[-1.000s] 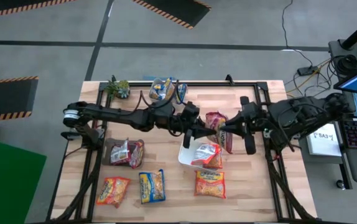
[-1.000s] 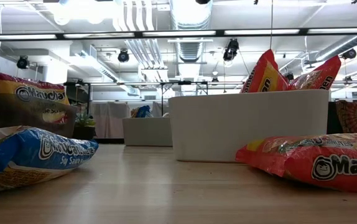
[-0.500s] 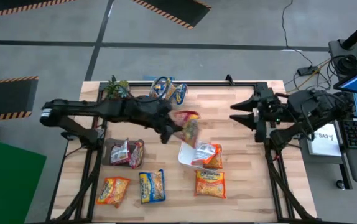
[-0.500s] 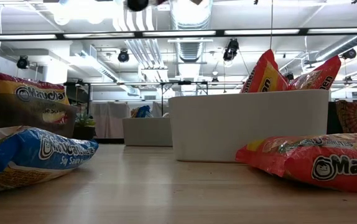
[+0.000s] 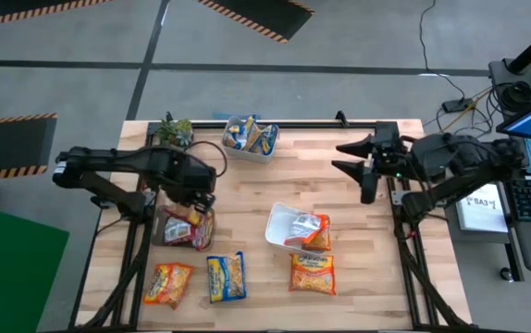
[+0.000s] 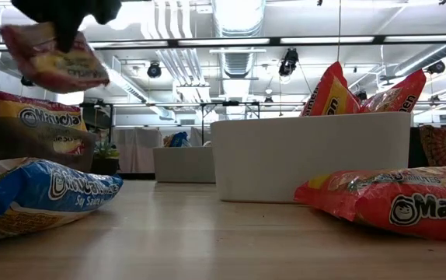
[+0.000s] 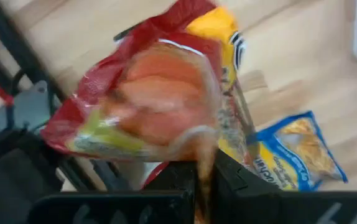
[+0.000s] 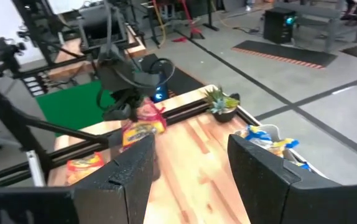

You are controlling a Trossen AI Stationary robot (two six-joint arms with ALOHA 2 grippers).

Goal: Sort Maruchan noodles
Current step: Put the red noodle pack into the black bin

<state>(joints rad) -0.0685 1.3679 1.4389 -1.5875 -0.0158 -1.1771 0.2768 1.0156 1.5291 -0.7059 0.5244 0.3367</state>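
My left gripper (image 5: 197, 198) is shut on a red Maruchan packet (image 7: 147, 106), held in the air above the dark tray (image 5: 166, 237) at the table's left, where other red packets (image 5: 191, 226) lie. The low view shows the held packet (image 6: 54, 59) under the gripper (image 6: 66, 17). My right gripper (image 5: 351, 159) is open and empty, above the table's right part. Orange packets stand in the white tray (image 5: 277, 231). Blue packets lie in the clear tray (image 5: 249, 135) at the far edge. My left gripper pinches the red packet by one edge (image 7: 206, 155) between its two fingers. The fingers come from above, pointing down. The packet hangs tilted below them (image 6: 54, 59), clear of the table and of the dark tray.
Three loose packets lie near the front edge: an orange one (image 5: 168, 283), a blue one (image 5: 227, 277) and an orange one (image 5: 313, 273). A small plant (image 5: 175, 130) stands at the far left corner. Bare wood lies between the trays in the table's middle.
Both grippers were at the red packet in the table's middle. My right gripper has moved a little toward the table's far edge without it. My left gripper has carried the packet, lifted clear, toward the table's left edge, to above the dark tray.
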